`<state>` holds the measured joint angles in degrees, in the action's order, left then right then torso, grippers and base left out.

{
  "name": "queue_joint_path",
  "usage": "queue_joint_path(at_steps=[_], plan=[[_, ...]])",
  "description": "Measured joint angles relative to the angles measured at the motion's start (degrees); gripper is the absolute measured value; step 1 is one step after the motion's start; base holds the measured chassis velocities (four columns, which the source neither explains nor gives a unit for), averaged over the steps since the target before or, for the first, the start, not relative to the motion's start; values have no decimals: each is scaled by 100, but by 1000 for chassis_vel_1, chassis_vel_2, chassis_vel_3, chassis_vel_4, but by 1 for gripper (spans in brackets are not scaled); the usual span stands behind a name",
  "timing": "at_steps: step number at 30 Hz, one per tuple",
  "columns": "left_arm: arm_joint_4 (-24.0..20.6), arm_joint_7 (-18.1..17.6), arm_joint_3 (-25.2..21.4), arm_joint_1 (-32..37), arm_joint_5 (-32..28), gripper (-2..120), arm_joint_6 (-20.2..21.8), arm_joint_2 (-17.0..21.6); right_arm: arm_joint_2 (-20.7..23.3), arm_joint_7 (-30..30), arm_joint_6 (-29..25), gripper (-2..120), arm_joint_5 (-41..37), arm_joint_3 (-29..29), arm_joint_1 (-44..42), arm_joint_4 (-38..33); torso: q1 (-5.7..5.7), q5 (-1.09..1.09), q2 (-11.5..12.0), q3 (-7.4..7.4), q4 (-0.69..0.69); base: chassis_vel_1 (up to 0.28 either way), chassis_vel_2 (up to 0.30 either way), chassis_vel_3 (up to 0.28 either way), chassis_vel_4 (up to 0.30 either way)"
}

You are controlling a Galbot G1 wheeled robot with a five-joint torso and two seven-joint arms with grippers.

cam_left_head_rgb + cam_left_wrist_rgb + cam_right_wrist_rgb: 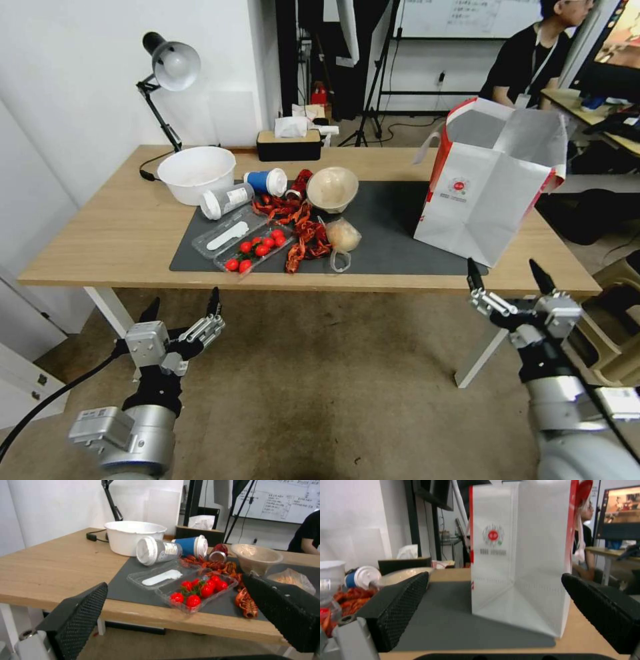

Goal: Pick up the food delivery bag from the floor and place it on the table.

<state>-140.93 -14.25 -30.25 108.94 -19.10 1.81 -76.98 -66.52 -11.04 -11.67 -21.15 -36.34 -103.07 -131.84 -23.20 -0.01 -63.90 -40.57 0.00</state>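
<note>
- And there it stands: the large white paper food delivery bag with red sides and silver foil lining (490,183) is upright on the light-wood worktop (107,227), its base partly on the dark grey mat (393,233), near the front right edge.
- The right claw (512,278) hangs just off that front edge, in front of the bag, fingers spread wide and holding nothing.
- The right wrist view looks square at the bag (520,555); it touches neither finger.
- The left claw (181,308) sits low over the mottled brownish-grey floor (320,373), jaws apart and empty, below the clear plastic tray of red cherry tomatoes (257,248).
- To my eye the placing is done; what's left is a clean retreat.
- Do it well by pulling the right claw straight back from the edge, with no sideways sweep, since a tall light bag could tip from a nudge.
- Keep both claws clear of the handles and the worktop's rim.
</note>
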Motion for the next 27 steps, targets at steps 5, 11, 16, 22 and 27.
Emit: queue_joint_path(at_steps=[5, 11, 16, 22, 27], plan=[[26, -5, -7, 7, 23, 100, -2, 5, -376, -12, -180, 100, 431, 339, -118, 199, 0, 1, 0, 0, -1, 0, 0, 0, 0], [101, -70, 2, -2, 52, 100, -22, 14, -461, -56, -293, 100, 518, 496, -212, 362, 0, 1, 0, 0, 0, 0, 0, 0, 0], [120, -114, 21, -27, 44, 100, -21, 7, -610, -57, -391, 100, 678, 594, -239, 497, 0, 1, 0, 0, 0, 0, 0, 0, 0], [143, -119, 5, -42, 36, 100, -16, 24, -687, -56, -466, 100, 784, 655, -228, 620, 0, 1, 0, 0, 0, 0, 0, 0, 0], [186, -113, 11, -53, 84, 100, -9, 16, -724, -41, -560, 100, 901, 686, -220, 703, 0, 1, 0, 0, 0, 0, 0, 0, 0]])
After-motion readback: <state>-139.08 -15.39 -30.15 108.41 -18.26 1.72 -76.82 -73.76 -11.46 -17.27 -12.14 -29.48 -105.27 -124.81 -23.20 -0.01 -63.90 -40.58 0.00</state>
